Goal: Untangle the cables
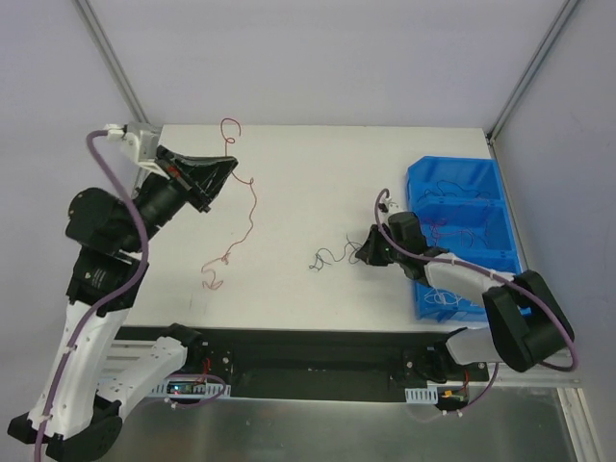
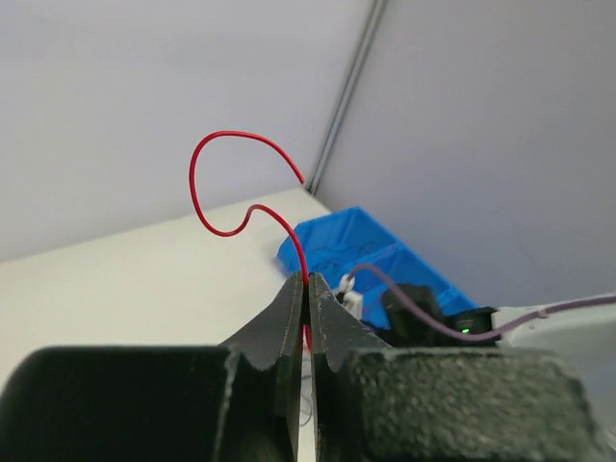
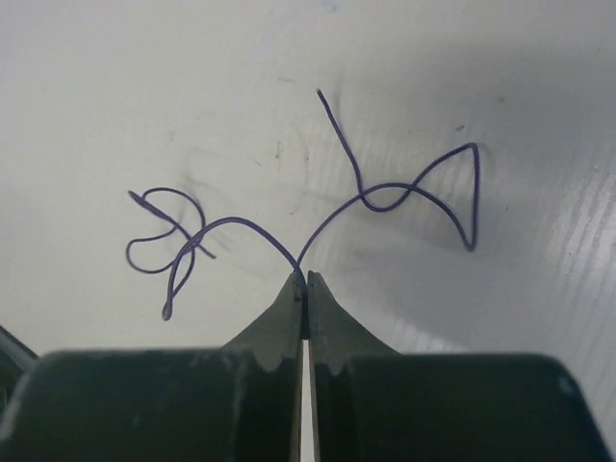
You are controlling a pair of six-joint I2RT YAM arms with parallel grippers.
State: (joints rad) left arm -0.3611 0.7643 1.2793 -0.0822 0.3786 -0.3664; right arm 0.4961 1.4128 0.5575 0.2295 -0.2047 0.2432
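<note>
A thin red wire (image 1: 252, 207) runs from a curl at the far table edge through my left gripper (image 1: 231, 166) and trails down to a small coil at the near left. In the left wrist view the left gripper (image 2: 310, 281) is shut on the red wire (image 2: 217, 154), held above the table. A dark purple wire (image 1: 332, 256) lies curled at the table's middle. My right gripper (image 1: 364, 250) is low over the table, shut on it. In the right wrist view the right gripper (image 3: 306, 279) pinches the purple wire (image 3: 385, 197), its two ends spreading left and right.
A blue compartment bin (image 1: 462, 183) holding more thin wires stands at the right edge, right beside the right arm. An aluminium frame post (image 1: 115, 67) rises at the back left corner and another at the back right.
</note>
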